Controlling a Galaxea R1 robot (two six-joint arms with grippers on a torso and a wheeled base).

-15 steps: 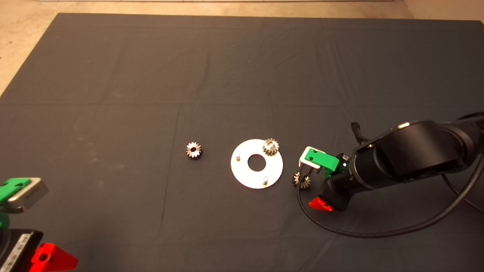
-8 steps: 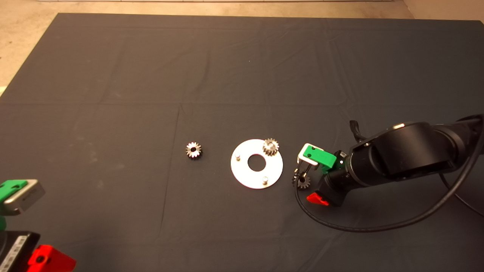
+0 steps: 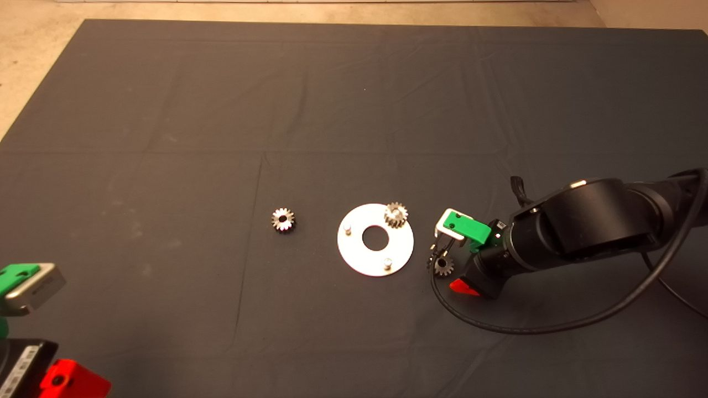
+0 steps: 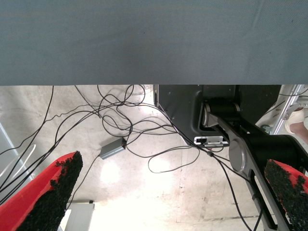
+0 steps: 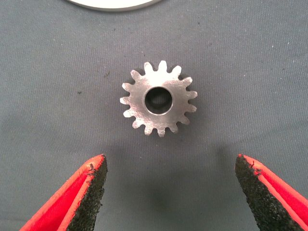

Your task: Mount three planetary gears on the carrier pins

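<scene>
The white disc (image 3: 359, 257) lies mid-mat. One planetary gear (image 3: 396, 214) sits on its far right carrier pin. Two other carrier pins (image 3: 347, 227) (image 3: 388, 263) stand bare. A second gear (image 3: 282, 219) lies flat on the mat left of the disc. The third gear (image 3: 442, 266) (image 5: 159, 98) lies flat just right of the disc's edge (image 5: 108, 4). My right gripper (image 3: 452, 260) (image 5: 169, 166) hovers over that gear, open, its pads (image 5: 91, 185) wide on either side and just short of the gear, not touching it. My left gripper (image 3: 50, 331) (image 4: 168, 192) waits open at the lower left.
A black cable (image 3: 525, 330) loops from the right arm (image 3: 597, 224) across the mat near the front right. The left wrist view shows the mat's edge (image 4: 144, 48), floor cables (image 4: 125, 130) and a dark frame (image 4: 192, 110) beyond it.
My right gripper has shifted a little to the left, closer around the third gear. The left gripper stayed at the same height. No gear has moved.
</scene>
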